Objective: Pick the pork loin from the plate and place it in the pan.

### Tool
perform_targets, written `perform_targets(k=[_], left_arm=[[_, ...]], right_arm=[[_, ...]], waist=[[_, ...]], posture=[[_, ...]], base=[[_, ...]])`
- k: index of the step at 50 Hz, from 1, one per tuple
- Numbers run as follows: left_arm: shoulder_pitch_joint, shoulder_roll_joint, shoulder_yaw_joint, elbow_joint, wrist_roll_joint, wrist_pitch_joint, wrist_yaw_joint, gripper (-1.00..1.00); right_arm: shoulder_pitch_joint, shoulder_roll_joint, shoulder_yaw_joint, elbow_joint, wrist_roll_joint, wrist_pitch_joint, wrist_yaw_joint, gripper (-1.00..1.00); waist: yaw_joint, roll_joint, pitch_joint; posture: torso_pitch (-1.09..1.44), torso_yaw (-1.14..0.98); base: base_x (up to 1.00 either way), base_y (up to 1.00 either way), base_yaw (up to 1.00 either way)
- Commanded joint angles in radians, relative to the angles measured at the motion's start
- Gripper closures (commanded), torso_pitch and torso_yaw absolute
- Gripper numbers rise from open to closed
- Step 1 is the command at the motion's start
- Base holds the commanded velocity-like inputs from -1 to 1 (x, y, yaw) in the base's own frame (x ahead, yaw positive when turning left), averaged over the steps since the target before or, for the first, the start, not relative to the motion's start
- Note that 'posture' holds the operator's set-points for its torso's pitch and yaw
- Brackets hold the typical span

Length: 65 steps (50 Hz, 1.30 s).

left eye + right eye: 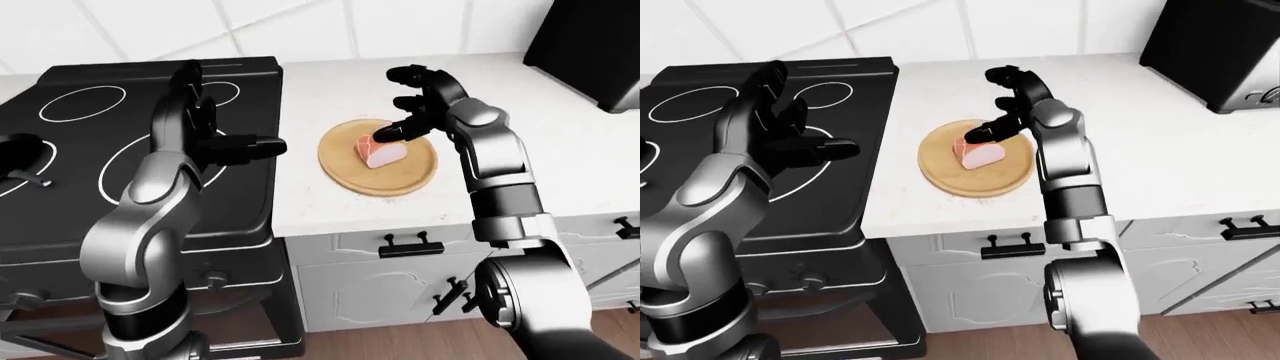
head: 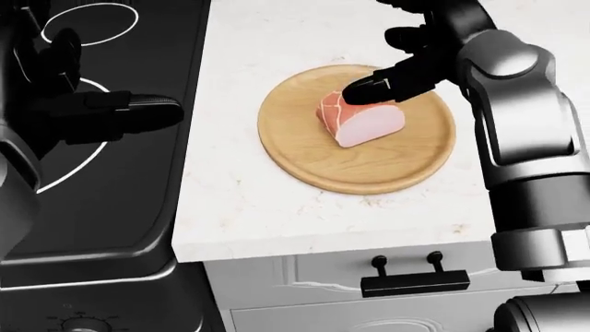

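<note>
A pink pork loin (image 2: 364, 121) lies on a round wooden plate (image 2: 304, 162) on the white counter. My right hand (image 2: 380, 61) hovers over the plate's upper part, open, fingers spread. One of its fingertips (image 2: 362, 88) rests at the loin's top edge; the others stand apart above it. Off to the left, my left hand (image 1: 230, 120) is held open above the black stove, nothing in it. A dark pan-like shape (image 1: 18, 156) shows at the far left edge of the left-eye view, mostly cut off.
The black stove (image 1: 100, 112) with white burner rings fills the left. The white counter (image 2: 249, 207) ends at a front edge above drawers with black handles (image 2: 415, 282). A black appliance (image 1: 1220, 52) stands on the counter at the top right.
</note>
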Motion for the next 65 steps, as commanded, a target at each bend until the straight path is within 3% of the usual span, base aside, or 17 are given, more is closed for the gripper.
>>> perform_targets(k=[1, 31, 65], left_arm=[[-0.031, 0.008, 0.006, -0.032, 0.002, -0.027, 0.001, -1.00], [-0.015, 0.003, 0.003, -0.024, 0.016, -0.045, -0.012, -1.00], [-0.013, -0.002, 0.001, -0.021, 0.021, -0.048, -0.013, -1.00]], right_arm=[[-0.037, -0.008, -0.008, -0.035, -0.003, -0.034, -0.008, -0.62], [-0.079, 0.021, 0.009, 0.260, -0.050, -0.243, -0.051, -0.55], [-0.094, 0.033, 0.013, 0.217, -0.044, -0.212, -0.031, -0.54]], waist=[[0.000, -0.001, -0.031], [-0.004, 0.002, -0.034], [-0.002, 0.002, -0.039]], posture=[[0.00, 0.00], [0.00, 0.00], [0.00, 0.00]], base=[[0.00, 0.00, 0.00], [0.00, 0.00, 0.00], [0.00, 0.00, 0.00]])
